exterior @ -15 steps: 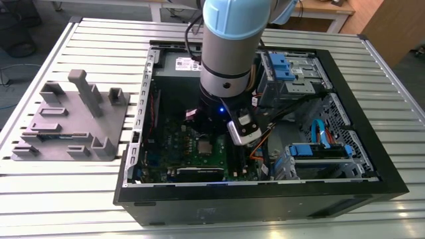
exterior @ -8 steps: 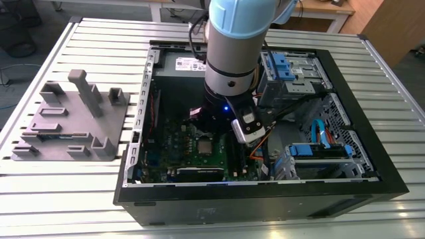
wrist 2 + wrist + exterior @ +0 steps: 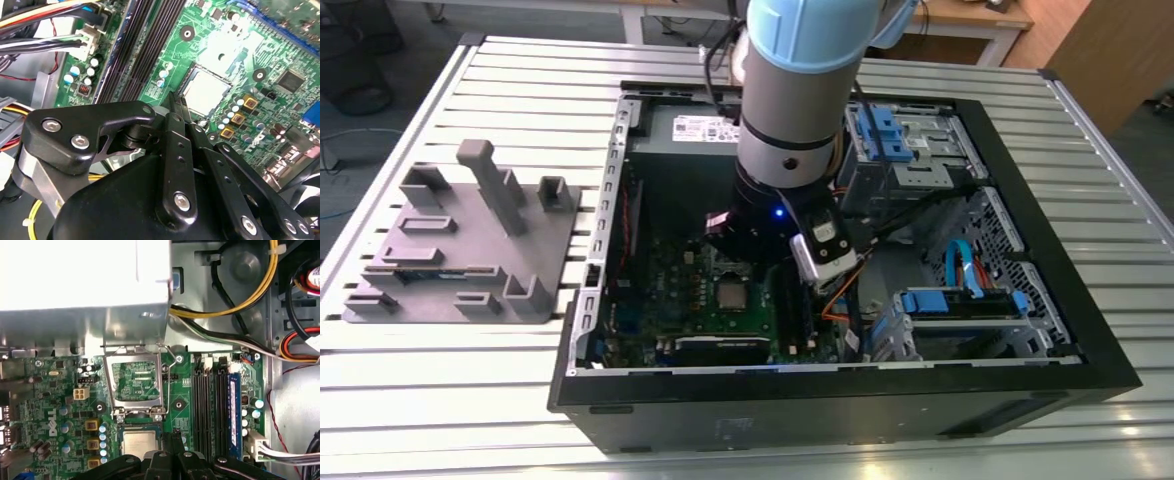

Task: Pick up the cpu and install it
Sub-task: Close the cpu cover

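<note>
The cpu [image 3: 139, 443] lies flat in its socket on the green motherboard [image 3: 60, 410], silver top up; it also shows in the second wrist view [image 3: 207, 90] and the exterior view [image 3: 731, 293]. The socket's metal frame [image 3: 135, 382] stands swung open beside it, and its thin lever [image 3: 169, 371] is raised. My gripper [image 3: 173, 434] hovers just over the cpu's edge on the memory-slot side, and its black fingers [image 3: 175, 107] are pressed together with nothing between them. The arm [image 3: 787, 150] reaches down into the open computer case [image 3: 1067, 340].
A large grey box with a white label [image 3: 707, 128] sits at the far end of the case. Dark memory slots [image 3: 210, 410] run beside the socket, with yellow and black cables [image 3: 250, 295] past them. A grey fixture [image 3: 467, 240] stands on the slatted table at the exterior view's left.
</note>
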